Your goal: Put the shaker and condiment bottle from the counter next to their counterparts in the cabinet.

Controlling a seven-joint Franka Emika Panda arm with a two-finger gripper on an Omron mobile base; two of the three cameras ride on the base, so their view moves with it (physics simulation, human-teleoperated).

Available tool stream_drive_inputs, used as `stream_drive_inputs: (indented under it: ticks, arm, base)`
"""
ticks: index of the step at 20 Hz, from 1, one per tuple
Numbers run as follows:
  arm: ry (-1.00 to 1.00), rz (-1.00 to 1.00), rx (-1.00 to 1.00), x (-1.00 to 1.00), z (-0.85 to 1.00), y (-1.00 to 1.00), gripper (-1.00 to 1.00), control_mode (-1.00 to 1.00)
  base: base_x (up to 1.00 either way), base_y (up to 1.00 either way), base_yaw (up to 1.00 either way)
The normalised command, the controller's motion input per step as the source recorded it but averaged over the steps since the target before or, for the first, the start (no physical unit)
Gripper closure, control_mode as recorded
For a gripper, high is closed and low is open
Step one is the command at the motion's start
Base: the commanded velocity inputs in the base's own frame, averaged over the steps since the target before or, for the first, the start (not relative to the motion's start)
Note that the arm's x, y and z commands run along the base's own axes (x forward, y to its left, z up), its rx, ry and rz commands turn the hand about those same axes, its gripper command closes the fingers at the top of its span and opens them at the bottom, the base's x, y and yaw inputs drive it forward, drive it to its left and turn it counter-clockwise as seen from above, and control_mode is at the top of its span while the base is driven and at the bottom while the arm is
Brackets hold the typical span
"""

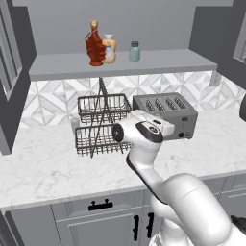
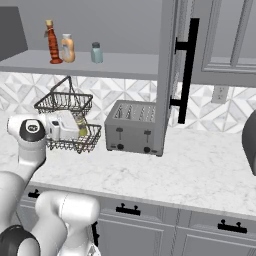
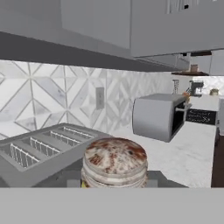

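Observation:
In the hand view my gripper (image 3: pixel 114 183) is shut on the shaker (image 3: pixel 114 161); its speckled reddish-brown and white cap sits between the dark fingertips (image 3: pixel 158 177). From the right base view the yellow-green shaker (image 2: pixel 81 125) pokes out of the white hand, held above the counter in front of the wire rack. The dark red condiment bottle (image 1: pixel 95 45) stands on the cabinet shelf (image 1: pixel 168 60), touching or nearly touching the orange bottle (image 1: pixel 110 48). The pale teal-grey shaker (image 1: pixel 134 51) stands a little to their right. The same three stand in the right base view: red bottle (image 2: pixel 52 42), orange bottle (image 2: pixel 67 48), teal shaker (image 2: pixel 96 52).
A silver toaster (image 1: pixel 166 113) stands on the marble counter (image 1: pixel 43 168) just beyond the hand. The two-tier wire basket rack (image 1: pixel 101 122) stands to its left. The open cabinet door (image 2: pixel 172 70) with a black handle hangs right of the shelf. A grey box appliance (image 3: pixel 157 116) stands farther along the counter.

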Motion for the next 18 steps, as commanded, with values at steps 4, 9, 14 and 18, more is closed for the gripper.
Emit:
stream_drive_inputs:
  ticks: [4,9,14,18]
  arm:
    - [0.0,0.1,0.0,-0.01,0.56,0.0,1.0,-1.0]
    - [0.0,0.09,0.0,0.0,0.61,0.0,1.0,-1.0]
    - [0.0,0.08,0.0,0.0,0.64,0.0,1.0,-1.0]
    - [0.0,0.1,0.0,0.0,0.66,0.0,1.0,-1.0]
  base:
    - [0.0,0.0,0.0]
    - [0.0,0.0,0.0]
    - [0.0,0.0,0.0]
    - [0.0,0.0,0.0]
